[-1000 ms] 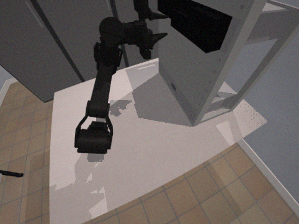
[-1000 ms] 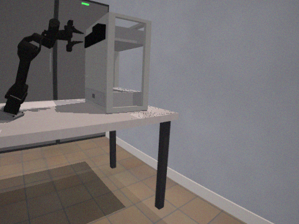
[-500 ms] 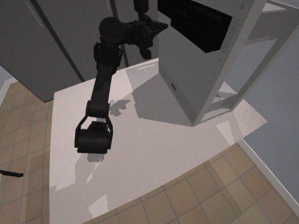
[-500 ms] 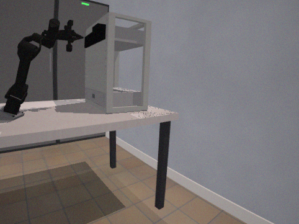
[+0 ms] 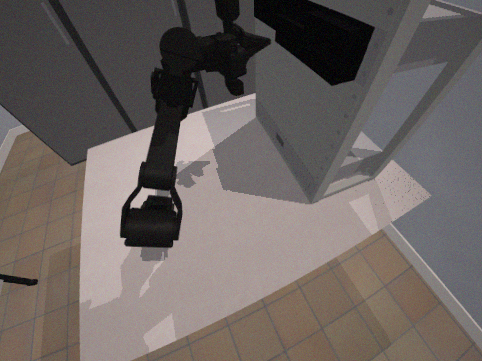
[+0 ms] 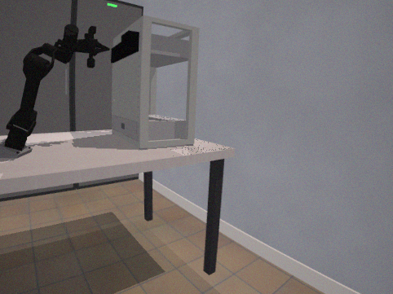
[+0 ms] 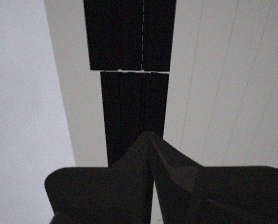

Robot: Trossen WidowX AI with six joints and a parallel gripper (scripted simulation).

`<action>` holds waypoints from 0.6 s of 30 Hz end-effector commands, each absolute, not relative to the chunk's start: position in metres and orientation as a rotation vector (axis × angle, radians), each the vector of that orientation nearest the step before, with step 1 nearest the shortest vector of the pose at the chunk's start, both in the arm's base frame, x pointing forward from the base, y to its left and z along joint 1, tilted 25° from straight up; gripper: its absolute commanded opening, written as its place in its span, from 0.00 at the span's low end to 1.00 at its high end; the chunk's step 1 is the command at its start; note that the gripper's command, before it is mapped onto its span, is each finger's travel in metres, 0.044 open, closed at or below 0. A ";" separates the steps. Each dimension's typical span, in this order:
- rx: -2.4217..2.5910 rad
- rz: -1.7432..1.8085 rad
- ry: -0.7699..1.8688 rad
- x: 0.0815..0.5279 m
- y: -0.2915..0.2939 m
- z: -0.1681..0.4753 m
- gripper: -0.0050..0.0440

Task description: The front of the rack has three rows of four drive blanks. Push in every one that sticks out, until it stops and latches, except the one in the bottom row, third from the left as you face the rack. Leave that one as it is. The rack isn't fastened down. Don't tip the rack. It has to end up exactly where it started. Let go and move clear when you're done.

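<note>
The pale grey rack (image 5: 320,90) stands on the white table, also in the side view (image 6: 152,85). Black drive blanks (image 5: 312,37) stick out of the upper part of its front face; they show as a black block in the side view (image 6: 125,46). In the wrist view the black blanks (image 7: 132,80) run up the middle, with a seam between the nearer and farther ones. My gripper (image 5: 265,40) is shut and empty, its tip level with the blanks and just short of the rack's front. It also shows in the side view (image 6: 107,48) and in the wrist view (image 7: 150,137).
A small dark slot (image 5: 280,140) sits low on the rack's front. Dark cabinet panels (image 5: 90,50) stand behind the arm. The rack stands near the table's far right corner (image 6: 222,148). The arm's base (image 5: 150,225) is mounted at the table's left side.
</note>
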State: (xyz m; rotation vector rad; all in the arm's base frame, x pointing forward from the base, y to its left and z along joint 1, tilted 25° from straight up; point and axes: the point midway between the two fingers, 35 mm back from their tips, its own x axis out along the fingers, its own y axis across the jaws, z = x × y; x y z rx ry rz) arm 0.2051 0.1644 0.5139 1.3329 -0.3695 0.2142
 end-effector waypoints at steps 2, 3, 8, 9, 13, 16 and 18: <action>1.346 0.220 -0.377 0.197 0.166 0.527 0.10; 1.346 0.220 -0.376 0.195 0.167 0.530 0.10; 1.346 0.220 -0.376 0.193 0.168 0.533 0.10; 1.345 0.220 -0.377 0.194 0.168 0.534 0.10; 1.346 0.220 -0.377 0.198 0.168 0.535 0.10; 1.346 0.220 -0.377 0.209 0.167 0.540 0.10; 1.345 0.220 -0.377 0.217 0.167 0.543 0.10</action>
